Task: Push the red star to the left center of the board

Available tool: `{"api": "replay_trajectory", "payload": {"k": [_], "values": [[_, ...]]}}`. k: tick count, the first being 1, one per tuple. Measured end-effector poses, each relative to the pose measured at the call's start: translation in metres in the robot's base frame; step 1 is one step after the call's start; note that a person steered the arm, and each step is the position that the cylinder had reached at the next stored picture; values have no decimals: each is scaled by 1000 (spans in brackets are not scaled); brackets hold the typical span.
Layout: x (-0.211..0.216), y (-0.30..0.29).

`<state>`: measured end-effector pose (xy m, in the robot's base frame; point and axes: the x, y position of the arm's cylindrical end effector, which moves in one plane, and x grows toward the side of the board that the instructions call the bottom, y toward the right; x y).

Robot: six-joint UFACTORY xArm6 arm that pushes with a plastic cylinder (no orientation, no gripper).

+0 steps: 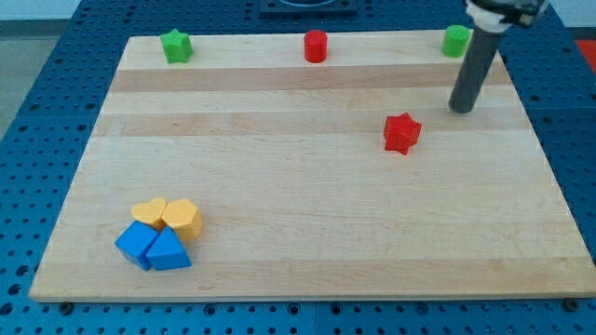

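Observation:
The red star [401, 132] lies on the wooden board [307, 242], right of the middle in the upper half. My tip [461, 108] stands to the star's upper right, a short gap away and not touching it. The rod rises toward the view's top right corner.
A green star [176, 46] sits at the top left, a red cylinder [316, 46] at the top middle and a green cylinder [456, 40] at the top right, just left of the rod. At the bottom left huddle a yellow heart [149, 212], a yellow hexagon [183, 220], a blue cube [137, 244] and a blue triangle [169, 252].

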<state>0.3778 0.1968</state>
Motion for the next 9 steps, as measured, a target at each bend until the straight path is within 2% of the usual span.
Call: {"api": "replay_trajectory", "payload": {"k": [2,4,7,9], "values": [[64,-61],[46,-96],[9,-61],[6,-101]]}}
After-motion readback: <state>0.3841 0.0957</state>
